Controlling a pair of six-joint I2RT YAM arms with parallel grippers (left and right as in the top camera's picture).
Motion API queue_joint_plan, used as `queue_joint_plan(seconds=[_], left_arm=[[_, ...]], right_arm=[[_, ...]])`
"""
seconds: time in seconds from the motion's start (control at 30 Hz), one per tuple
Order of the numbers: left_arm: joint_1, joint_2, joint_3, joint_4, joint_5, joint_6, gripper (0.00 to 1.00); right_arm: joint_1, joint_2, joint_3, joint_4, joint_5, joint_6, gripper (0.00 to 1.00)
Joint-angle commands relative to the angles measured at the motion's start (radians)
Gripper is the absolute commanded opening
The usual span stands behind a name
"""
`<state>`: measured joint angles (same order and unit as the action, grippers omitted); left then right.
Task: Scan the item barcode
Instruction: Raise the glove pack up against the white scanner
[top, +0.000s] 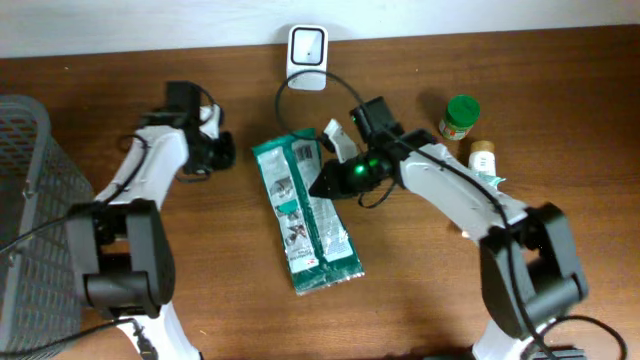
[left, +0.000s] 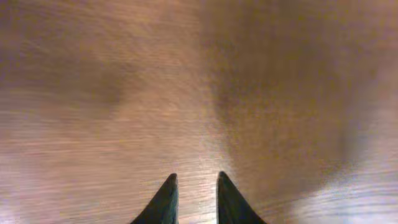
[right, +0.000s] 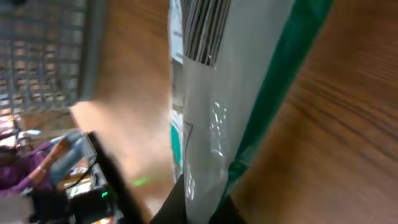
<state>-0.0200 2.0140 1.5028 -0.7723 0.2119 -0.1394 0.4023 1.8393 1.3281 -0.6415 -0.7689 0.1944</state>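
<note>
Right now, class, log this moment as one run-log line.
right end effector: shut on packet edge | left end effector: slightly open, empty, over table | barcode: not yet at scanner

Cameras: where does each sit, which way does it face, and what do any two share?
Overhead: fixed above the table, looking straight down at the packet, basket and white device; both arms show.
Left wrist: on the left arm, facing down at bare wood; left gripper slightly apart at the bottom edge.
Right wrist: on the right arm, looking along the packet past its barcode toward the basket; right gripper shut on the packet's edge.
Shared: overhead and right wrist both show packet and basket.
</note>
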Motion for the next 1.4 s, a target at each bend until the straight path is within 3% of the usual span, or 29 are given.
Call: queue_joint_plan(seconds=[0.0,0.17,0.2,0.23,0.53,0.7,1.0,1.23,1.3,1.33,1.37], left_arm=[[0.046,-0.055,0.055,-0.008,0.012,-0.002,0.32],[0.076,-0.055,0.055,-0.015,0.004,-0.002,0.68],[0.076,-0.055,0.055,-0.015,0.0,-0.002,0.88],[0.076,-0.055,0.055,-0.015,0.0,-0.002,0.99],[0.113,-0.055,0.055,-0.014,-0.234,-0.002,0.99],[0.117,-0.055,0.055,-0.015,-0.242,-0.002,0.99],[0.117,-0.055,0.055,-0.015,-0.242,-0.002,0.99],[0.117,-0.055,0.055,-0.015,-0.242,-0.002,0.99],[0.117,-0.055,0.055,-0.015,-0.242,-0.002,0.99],[0.117,-0.055,0.055,-0.015,-0.242,-0.002,0.99],[0.117,-0.055,0.055,-0.015,-0.242,-0.002,0.99]], right_arm=[[-0.019,-0.103,0.067,-0.055,-0.1,-0.114,0.04],[-0.019,-0.195,0.165,-0.153,-0.151,-0.135,0.04],[-0.023,-0.201,0.187,-0.169,-0.182,-0.135,0.04],[-0.029,-0.207,0.217,-0.19,-0.22,-0.135,0.04],[-0.045,-0.21,0.327,-0.252,-0.32,-0.139,0.04],[-0.045,-0.21,0.327,-0.201,-0.321,-0.154,0.04],[-0.111,-0.21,0.327,0.014,-0.451,0.155,0.04],[-0.116,-0.182,0.327,0.147,-0.432,0.227,0.04],[-0.115,-0.167,0.327,0.175,-0.386,0.185,0.04],[-0.111,-0.165,0.327,0.163,-0.283,0.084,0.04],[-0.093,-0.165,0.327,0.114,-0.055,-0.008,0.04]])
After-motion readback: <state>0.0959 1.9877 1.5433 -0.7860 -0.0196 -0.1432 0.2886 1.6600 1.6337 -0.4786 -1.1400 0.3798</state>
